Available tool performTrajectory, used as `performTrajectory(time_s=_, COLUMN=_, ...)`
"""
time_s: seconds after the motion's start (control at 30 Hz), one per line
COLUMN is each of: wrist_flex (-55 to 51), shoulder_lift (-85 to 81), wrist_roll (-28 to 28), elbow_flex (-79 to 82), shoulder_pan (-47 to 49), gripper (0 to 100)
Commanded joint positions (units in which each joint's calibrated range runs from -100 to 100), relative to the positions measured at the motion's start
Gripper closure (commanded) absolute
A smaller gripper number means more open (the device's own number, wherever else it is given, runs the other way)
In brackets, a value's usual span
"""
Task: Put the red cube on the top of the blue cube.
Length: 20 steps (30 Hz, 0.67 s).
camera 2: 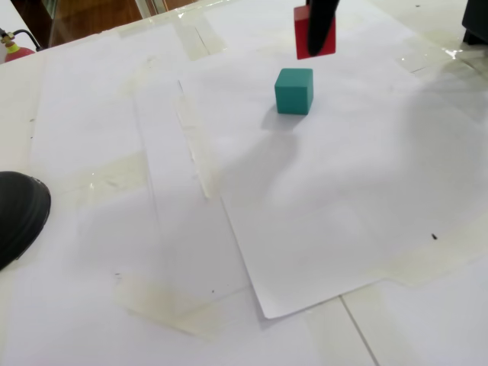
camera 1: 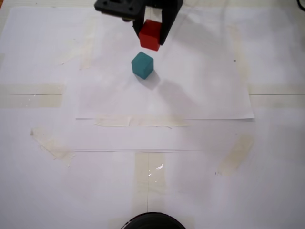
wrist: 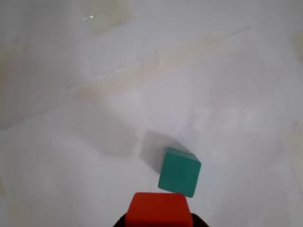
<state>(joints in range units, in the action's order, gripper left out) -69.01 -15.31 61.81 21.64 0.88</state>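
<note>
In a fixed view, the blue cube [camera 1: 142,65] sits on the paper-covered counter [camera 1: 200,143], turned slightly askew. Just above and beside it, your end effector [camera 1: 151,34] is clamped on the red cube [camera 1: 150,35], clear of the counter. In the wrist view the red cube sits short of the blue one, so advance until they overlap. Match the blue cube's twist, lower gently, and release only once the faces meet.

You have open paper-covered tabletop [camera 1: 200,143] on every side of the blue cube [camera 1: 142,65]; nothing crowds it. Its top face is bare, with a gap of air under the red cube [camera 1: 150,35] your hand [camera 1: 155,33] holds.
</note>
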Motion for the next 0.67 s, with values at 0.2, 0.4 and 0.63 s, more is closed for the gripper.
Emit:
performTrajectory(time_s=0.2, wrist_flex=-1.0, shoulder_lift=5.3, wrist_roll=-0.2, elbow_flex=-11.6, shoulder_pan=-2.2, gripper=88)
performTrajectory(time_s=0.4, wrist_flex=-0.8, shoulder_lift=6.8, wrist_roll=-0.5, elbow_flex=-12.2, shoulder_pan=-3.9, gripper=88)
performTrajectory(time_s=0.63, wrist_flex=0.2, shoulder_lift=8.3, wrist_roll=-0.6, elbow_flex=-11.7, shoulder_pan=-5.1, gripper=88)
